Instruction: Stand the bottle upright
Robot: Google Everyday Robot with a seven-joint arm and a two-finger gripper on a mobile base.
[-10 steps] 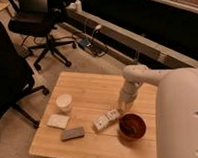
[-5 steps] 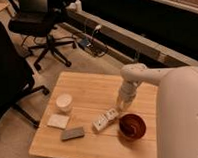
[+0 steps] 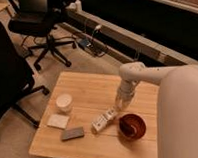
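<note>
Bottle [image 3: 103,120] lies flat, apparently just beside the partly open gripper [image 3: 119,107].

Warm, dim indoor light falls from above on a pale wooden table [image 3: 93,89], the brightest surface in view, while the wall behind and two office chairs [image 3: 39,26] sink into near-black. The robot's white body [image 3: 182,114] looms large and out of focus at the right edge, softly lit and without hard glare. Its gripper [image 3: 120,107], partly open, hangs low over the table just beside the upper end of the lying bottle [image 3: 103,120], whose label markings blur into dark smudges. Faint, soft-edged shadows sit under the white cup [image 3: 64,102] and the red bowl [image 3: 131,126]. The whole frame is soft and grainy.
</note>
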